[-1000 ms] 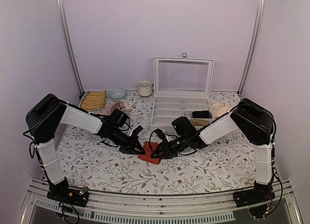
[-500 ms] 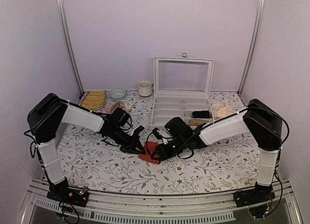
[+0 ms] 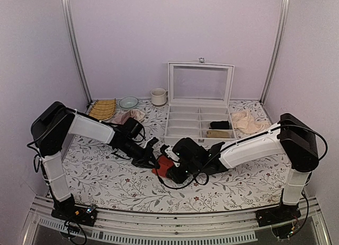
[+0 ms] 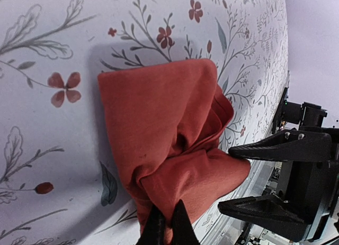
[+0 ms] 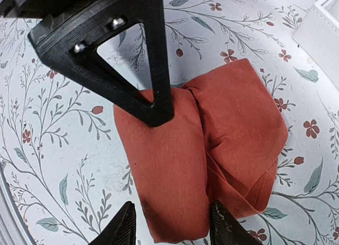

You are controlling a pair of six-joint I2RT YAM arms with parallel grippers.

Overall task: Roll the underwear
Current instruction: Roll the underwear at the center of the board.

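Underwear (image 3: pixel 162 166) sits bunched at the middle of the floral table (image 3: pixel 106 176) from above, with left gripper (image 3: pixel 152 161) and right gripper (image 3: pixel 170 170) meeting over it. Left wrist: fingertips pressed together, pinching the red-orange fold's near edge. Right wrist: jaws stand apart, straddling the folded bundle, nothing gripped.

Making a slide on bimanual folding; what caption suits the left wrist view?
Left gripper pinches the bunched underwear on the floral table; the right gripper stands open at its far side.
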